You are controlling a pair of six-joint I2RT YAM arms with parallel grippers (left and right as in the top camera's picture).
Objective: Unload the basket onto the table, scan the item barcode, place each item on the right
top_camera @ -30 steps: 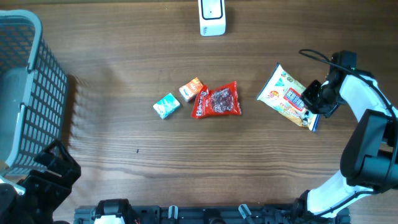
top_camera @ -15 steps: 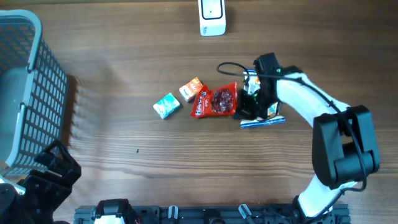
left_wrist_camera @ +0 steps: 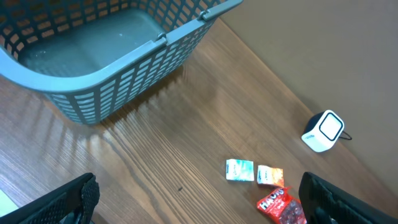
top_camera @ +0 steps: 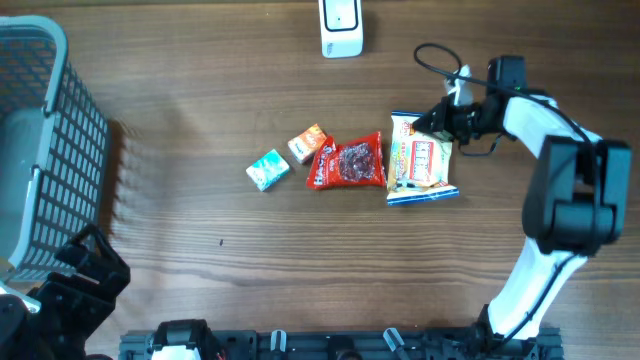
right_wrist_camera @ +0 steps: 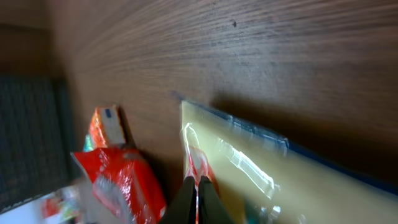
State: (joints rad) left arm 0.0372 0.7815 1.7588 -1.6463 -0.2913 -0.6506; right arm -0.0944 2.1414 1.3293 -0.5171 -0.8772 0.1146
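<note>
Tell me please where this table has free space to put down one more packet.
Bare wood lies between the basket and the teal box, and on the robot's side of the packets. The middle is crowded: teal box, orange box, red bag and yellow bag sit close together, the right end effector at the yellow bag's top corner.

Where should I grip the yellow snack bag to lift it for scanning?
Pinch the yellow snack bag by its thin far seam, coming from the scanner side. It lies flat, so only edges offer a pinch, and the red bag crowds its left edge. The right gripper looks shut but empty, near that seam's corner.
</note>
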